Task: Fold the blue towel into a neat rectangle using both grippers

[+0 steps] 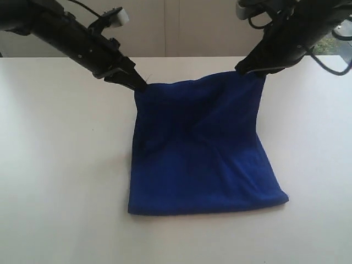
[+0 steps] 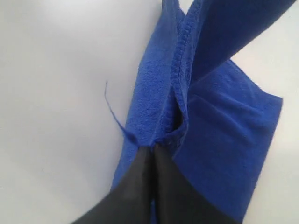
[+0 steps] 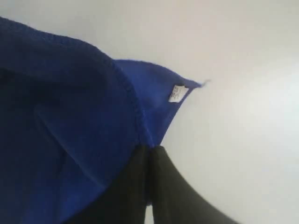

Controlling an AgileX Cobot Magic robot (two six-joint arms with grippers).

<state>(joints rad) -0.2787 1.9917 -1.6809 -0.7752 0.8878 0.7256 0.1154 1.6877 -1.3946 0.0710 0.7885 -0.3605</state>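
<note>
On table (image 1: pixel 60 181), towel (image 1: pixel 203 159) is lying; L gripper (image 1: pixel 140 85) is gripping its 11 o'clock corner, R gripper (image 1: pixel 250 70) its 1 o'clock corner.

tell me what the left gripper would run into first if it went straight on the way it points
The left gripper, shut on a corner of the blue towel, points down into it: more towel first, then probably the table.

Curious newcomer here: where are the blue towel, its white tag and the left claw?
Soft royal-blue cloth towel (image 1: pixel 203 165), exterior view, middle.
Small white tag (image 3: pixel 176 93), right wrist view, face.
Left claw (image 1: pixel 141 84), exterior view, fingertips.
</note>
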